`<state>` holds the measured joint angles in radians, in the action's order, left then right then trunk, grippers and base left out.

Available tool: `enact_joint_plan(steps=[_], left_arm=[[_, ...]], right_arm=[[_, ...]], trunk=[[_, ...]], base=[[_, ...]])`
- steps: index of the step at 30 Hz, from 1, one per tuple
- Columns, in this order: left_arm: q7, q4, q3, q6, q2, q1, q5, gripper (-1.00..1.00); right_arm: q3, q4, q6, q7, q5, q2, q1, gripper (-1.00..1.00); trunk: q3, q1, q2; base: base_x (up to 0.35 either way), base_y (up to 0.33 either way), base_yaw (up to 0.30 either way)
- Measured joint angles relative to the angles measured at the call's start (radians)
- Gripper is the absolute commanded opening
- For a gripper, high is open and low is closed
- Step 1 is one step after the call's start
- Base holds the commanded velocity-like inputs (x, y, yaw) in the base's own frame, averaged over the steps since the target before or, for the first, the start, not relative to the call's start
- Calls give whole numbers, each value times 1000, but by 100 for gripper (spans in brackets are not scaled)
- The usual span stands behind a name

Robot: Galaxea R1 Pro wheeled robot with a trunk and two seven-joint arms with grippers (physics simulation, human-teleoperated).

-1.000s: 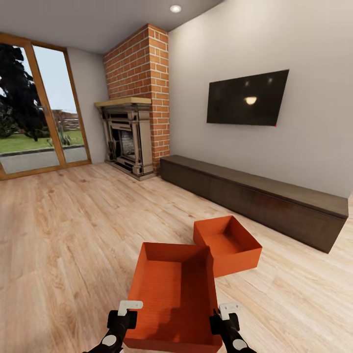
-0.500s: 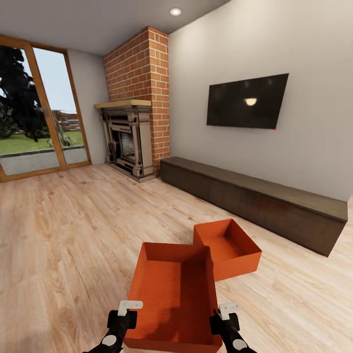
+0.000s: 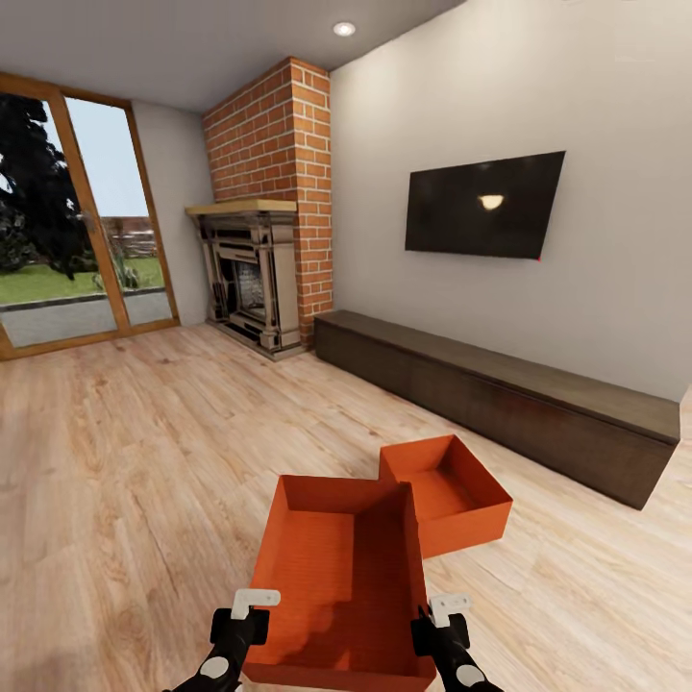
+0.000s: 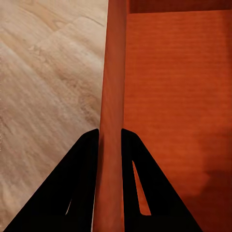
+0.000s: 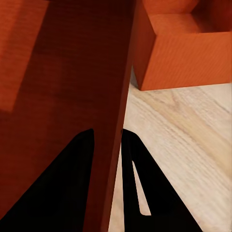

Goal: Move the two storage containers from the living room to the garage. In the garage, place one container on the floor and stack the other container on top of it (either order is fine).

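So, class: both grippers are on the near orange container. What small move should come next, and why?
Probably a short, level lift. The left gripper and right gripper each pinch a side wall of the near container; the far container sits close beside it on the wood floor.
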<state>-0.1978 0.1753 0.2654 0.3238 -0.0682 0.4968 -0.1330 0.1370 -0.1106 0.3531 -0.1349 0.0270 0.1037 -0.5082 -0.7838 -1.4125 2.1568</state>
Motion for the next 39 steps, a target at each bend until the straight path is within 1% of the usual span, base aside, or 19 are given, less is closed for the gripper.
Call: enact_joint_plan(steps=[39], left_arm=[[-2, 0, 2, 0, 0, 0, 0, -100]], right_arm=[[6, 1, -1, 2, -9, -1, 0, -100]], trunk=[[122, 150, -273]], base=[[0, 0, 0]])
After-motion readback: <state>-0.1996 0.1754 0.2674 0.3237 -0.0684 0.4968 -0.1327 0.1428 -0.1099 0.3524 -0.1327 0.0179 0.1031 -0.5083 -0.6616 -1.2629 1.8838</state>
